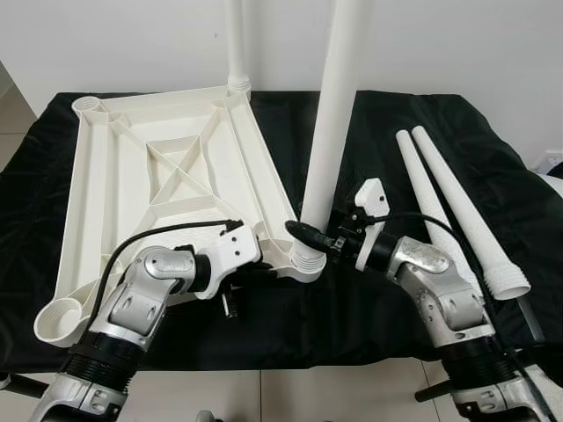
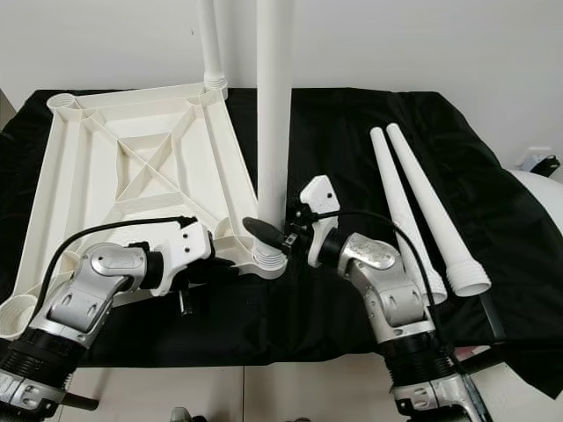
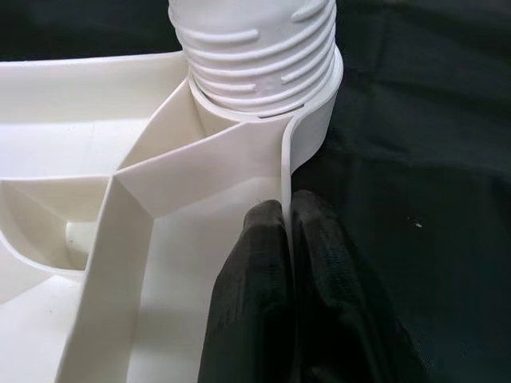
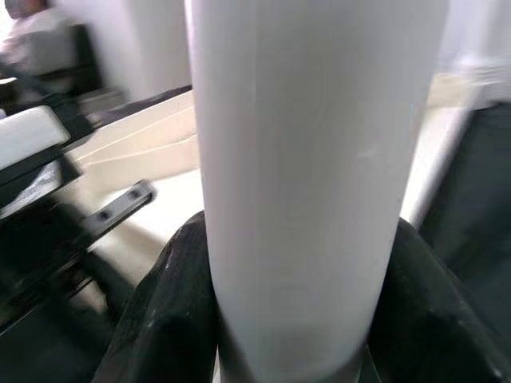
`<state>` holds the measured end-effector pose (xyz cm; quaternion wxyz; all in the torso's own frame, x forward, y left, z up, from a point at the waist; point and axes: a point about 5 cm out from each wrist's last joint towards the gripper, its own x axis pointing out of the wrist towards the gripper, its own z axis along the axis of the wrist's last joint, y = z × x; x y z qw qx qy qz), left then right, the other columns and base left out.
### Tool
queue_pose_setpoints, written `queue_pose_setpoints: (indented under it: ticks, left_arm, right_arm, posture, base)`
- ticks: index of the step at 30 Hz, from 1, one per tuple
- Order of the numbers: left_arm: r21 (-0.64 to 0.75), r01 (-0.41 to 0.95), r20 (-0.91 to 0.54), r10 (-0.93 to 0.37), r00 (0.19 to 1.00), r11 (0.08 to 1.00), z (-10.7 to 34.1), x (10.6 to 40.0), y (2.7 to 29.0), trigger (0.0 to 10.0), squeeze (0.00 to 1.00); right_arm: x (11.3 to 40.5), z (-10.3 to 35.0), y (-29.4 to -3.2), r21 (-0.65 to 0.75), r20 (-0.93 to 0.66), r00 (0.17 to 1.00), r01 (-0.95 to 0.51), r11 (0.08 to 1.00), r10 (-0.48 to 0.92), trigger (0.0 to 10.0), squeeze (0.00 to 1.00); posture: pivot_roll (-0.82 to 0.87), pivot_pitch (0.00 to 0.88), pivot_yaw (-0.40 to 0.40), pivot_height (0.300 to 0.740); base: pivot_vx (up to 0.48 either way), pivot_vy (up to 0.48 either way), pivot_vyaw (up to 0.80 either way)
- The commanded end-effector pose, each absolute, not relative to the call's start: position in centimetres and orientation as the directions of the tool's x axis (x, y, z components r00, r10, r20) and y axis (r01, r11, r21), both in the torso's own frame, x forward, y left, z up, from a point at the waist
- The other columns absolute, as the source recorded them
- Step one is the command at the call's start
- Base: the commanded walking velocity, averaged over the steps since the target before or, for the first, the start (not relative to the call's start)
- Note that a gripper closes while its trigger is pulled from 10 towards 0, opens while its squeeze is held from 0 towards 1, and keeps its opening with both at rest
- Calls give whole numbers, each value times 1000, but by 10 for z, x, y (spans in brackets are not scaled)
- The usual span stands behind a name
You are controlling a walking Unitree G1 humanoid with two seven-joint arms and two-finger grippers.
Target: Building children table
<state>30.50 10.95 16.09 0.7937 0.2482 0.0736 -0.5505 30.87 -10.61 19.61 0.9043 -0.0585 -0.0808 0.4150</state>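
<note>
**Tabletop** [image 1: 167, 167]: white ribbed plastic, lying underside-up on the black cloth [image 1: 387, 149], centre-left of the left eye view. It lies this way so the corner sockets face up to take legs.

**Standing leg, far corner** [image 1: 236, 44]: upright at upper centre, already seated in its socket.

**Leg in hand** [image 1: 330, 132]: upright at frame centre, its threaded foot set in the near corner socket [image 1: 303, 259]. My right gripper [image 1: 308, 236] has its fingers closed around the shaft low down, just above the socket. I judge the low grip keeps the threads square while the leg is turned home.

**Left gripper** [image 3: 283, 239]: fingers pinched shut on the thin rim wall of the tabletop just beside that same socket. I judge this clamp stops the top from spinning or sliding under the twist.

**Spare legs** [image 1: 457, 211]: two, lying side by side on the cloth at right of frame, threaded ends toward me, well apart from the work.

**Open sockets**: one at upper left [image 1: 86, 105], one at lower left [image 1: 57, 318], both unfilled.

**Edges and room**: the lower-left socket sits near the front edge of the cloth, so little margin there. Bare cloth lies between the tabletop and the spare legs. My two wrists are close together at the near corner.
</note>
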Motion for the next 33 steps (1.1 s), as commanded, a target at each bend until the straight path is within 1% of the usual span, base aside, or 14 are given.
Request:
queue_pose_setpoints:
  ticks: [1,2,3,7,10,11,12,15,17,20,21,26,27,33]
  left_arm:
    - [330,860,-271,-834,481,389,172,310,104,0,0]
    - [322,857,-256,-835,488,402,174,312,103,0,0]
    - [322,857,-256,-835,488,402,174,312,103,0,0]
    - [302,853,-227,-838,497,425,179,319,92,0,0]
    - [299,851,-224,-835,502,431,180,320,90,0,0]
    - [298,852,-223,-836,501,431,181,321,88,0,0]
    - [298,852,-223,-836,501,431,181,321,88,0,0]
    - [287,855,-210,-842,496,432,185,324,83,0,0]
    - [285,855,-210,-843,496,432,186,324,83,0,0]
    - [284,856,-212,-842,496,433,186,324,84,0,0]
    - [283,854,-216,-839,500,436,185,324,86,0,0]
    - [283,853,-221,-835,503,439,184,324,87,0,0]
    - [284,850,-223,-832,508,443,184,324,88,0,0]
    - [284,849,-226,-829,511,446,183,325,88,0,0]
  right_arm:
    - [313,170,-111,-159,-10,728,-678,717,686,0,0]
    - [315,165,-112,-155,-23,767,-637,755,642,0,0]
    - [315,165,-112,-155,-23,767,-637,755,642,0,0]
    - [319,153,-110,-160,-27,886,-461,873,463,0,0]
    - [319,152,-109,-166,-27,900,-434,886,436,0,0]
    - [321,150,-108,-180,-32,926,-375,909,375,0,0]
    - [321,150,-108,-180,-32,926,-375,909,375,0,0]
    - [320,141,-103,-189,-44,980,-199,962,194,0,0]
    - [320,140,-100,-185,-42,984,-180,966,175,0,0]
    - [317,142,-93,-178,-14,978,-208,962,208,0,0]
    - [316,147,-88,-173,14,970,-238,956,244,10000,0]
    - [315,150,-86,-179,36,962,-261,949,271,10000,0]
    - [317,155,-89,-169,58,958,-268,949,281,10000,1000]
    - [317,166,-86,-122,112,934,-325,938,339,10000,1000]
  posture:
    - [6,136,-11,740]
    - [5,139,-10,740]
    - [5,139,-10,740]
    - [1,144,-5,740]
    - [0,145,-4,740]
    - [-2,146,-2,740]
    - [-2,146,-2,740]
    - [-4,148,3,740]
    - [-4,148,3,740]
    - [-2,149,5,740]
    - [0,148,3,740]
    - [0,147,3,740]
    - [1,146,0,740]
    - [0,145,1,740]
  base:
    - [0,0,0]
    - [0,0,0]
    - [0,0,0]
    - [0,0,0]
    - [0,0,0]
    - [0,0,0]
    - [0,0,0]
    - [0,0,0]
    - [0,0,0]
    - [0,0,0]
    - [0,0,0]
    - [0,0,0]
    - [0,0,0]
    - [0,0,0]
